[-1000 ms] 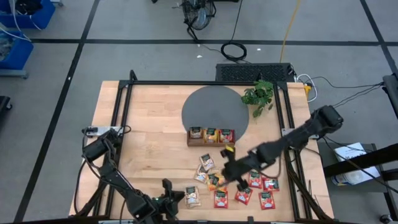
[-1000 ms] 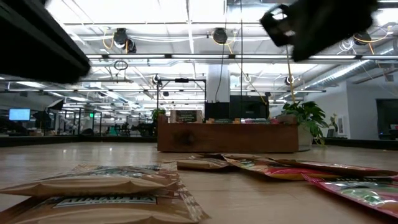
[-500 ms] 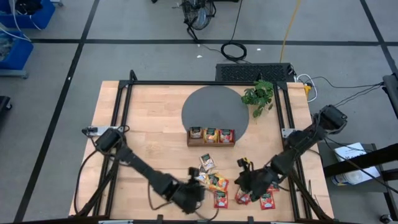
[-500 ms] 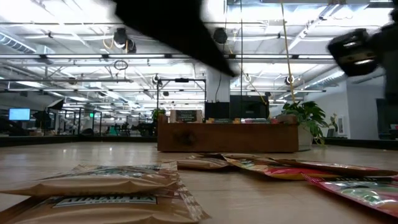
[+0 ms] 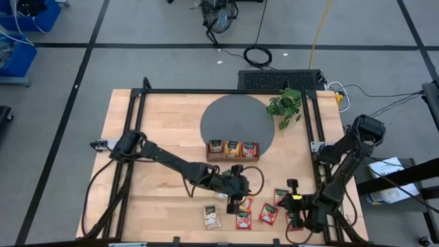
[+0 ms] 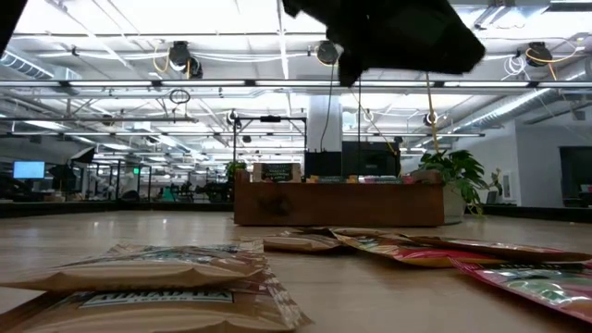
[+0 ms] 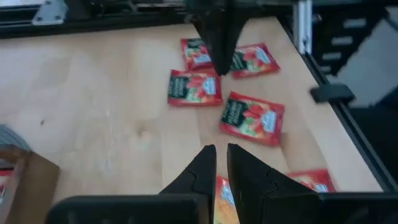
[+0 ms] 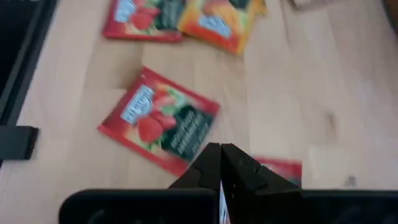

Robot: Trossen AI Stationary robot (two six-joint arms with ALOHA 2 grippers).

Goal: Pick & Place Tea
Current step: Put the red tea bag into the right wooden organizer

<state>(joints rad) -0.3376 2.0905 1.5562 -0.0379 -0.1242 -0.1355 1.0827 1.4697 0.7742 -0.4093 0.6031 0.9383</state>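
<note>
The left arm stretches low across the table from the middle of its left edge, its left gripper [image 5: 236, 194] hovering over the scattered tea sachets [image 5: 267, 214] with its fingers nearly together and nothing between them. The right arm folds back to the table's near right edge, its right gripper [image 5: 293, 189] closed and empty above the red sachets (one lies just ahead of its tips). Three more sachets sit in the wooden tray [image 5: 232, 158].

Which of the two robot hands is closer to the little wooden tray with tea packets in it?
Left. The left gripper hovers just in front of the wooden tray; the right gripper is farther off, near the table's front right.
</note>
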